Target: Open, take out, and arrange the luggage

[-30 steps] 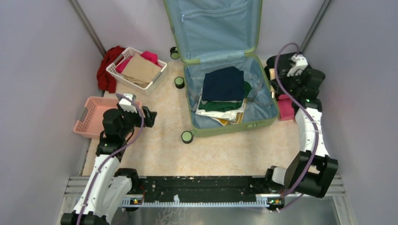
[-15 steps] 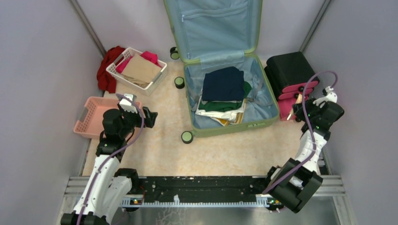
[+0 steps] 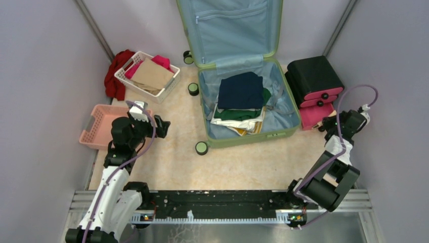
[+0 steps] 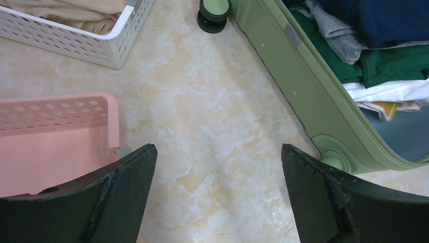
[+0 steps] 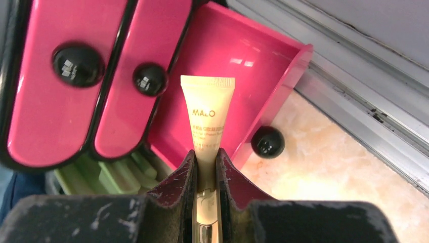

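- Two grippers: L gripper (image 4: 217, 152) gapes wide, empty; R gripper (image 5: 206, 159) pinches a cream tube (image 5: 207, 111).
- Sage luggage (image 3: 251, 137): rigid shell, prob heavy; clothes (image 3: 241, 91) inside soft, grab top fold.

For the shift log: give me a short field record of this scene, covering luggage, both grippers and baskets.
luggage: open, lid raised at the back
inside luggage: folded clothes, navy garment on top
left gripper: open, empty, above the floor beside the pink basket
right gripper: shut on cream tube, over open pink drawer
white basket: holds tan and pink clothes
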Controlling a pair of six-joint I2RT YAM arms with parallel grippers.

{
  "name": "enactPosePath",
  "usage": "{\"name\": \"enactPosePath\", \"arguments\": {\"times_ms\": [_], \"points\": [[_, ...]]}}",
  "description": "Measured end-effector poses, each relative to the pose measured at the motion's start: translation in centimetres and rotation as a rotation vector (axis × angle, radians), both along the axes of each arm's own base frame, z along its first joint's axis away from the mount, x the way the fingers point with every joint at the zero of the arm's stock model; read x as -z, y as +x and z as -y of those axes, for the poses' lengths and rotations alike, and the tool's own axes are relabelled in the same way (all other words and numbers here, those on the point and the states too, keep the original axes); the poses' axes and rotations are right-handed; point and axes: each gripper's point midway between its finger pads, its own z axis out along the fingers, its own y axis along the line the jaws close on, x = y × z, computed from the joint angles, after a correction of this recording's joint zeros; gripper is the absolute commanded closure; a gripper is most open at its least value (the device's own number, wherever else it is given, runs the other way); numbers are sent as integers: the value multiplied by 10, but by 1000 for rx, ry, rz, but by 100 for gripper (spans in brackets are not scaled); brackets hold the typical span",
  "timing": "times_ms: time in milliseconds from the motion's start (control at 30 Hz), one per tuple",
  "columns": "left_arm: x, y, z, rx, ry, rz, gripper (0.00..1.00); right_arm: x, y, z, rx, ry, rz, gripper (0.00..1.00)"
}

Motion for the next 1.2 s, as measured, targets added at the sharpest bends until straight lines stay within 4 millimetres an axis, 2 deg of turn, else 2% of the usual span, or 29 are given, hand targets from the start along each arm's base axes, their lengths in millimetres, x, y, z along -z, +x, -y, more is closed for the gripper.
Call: {"name": "enactPosePath", "arguments": {"times_ms": [167,367,467,533,700,933,1067,1200], "points": [[2,1,0,0,1,-7,1,13,10,13,86,61,18,88],[3,1,0,-1,2,-12,1,38,24,18,142,170,18,71],[4,1,0,-1,2,-16,1,41,35,18,137,202,36,53],[4,1,0,-1,2,-16,1,39,42,19,130,214,53,47],[5,1,0,-1,2,-18,1,24,53,21,106,201,108,48],[6,1,0,-1,2,-21,1,13,53,20,70,156,121,56],[5,1,0,-1,2,-20,1,-13,49,16,15,63,155,59],[5,1,0,-1,2,-20,1,-32,39,11,-23,-28,171,68]]}}
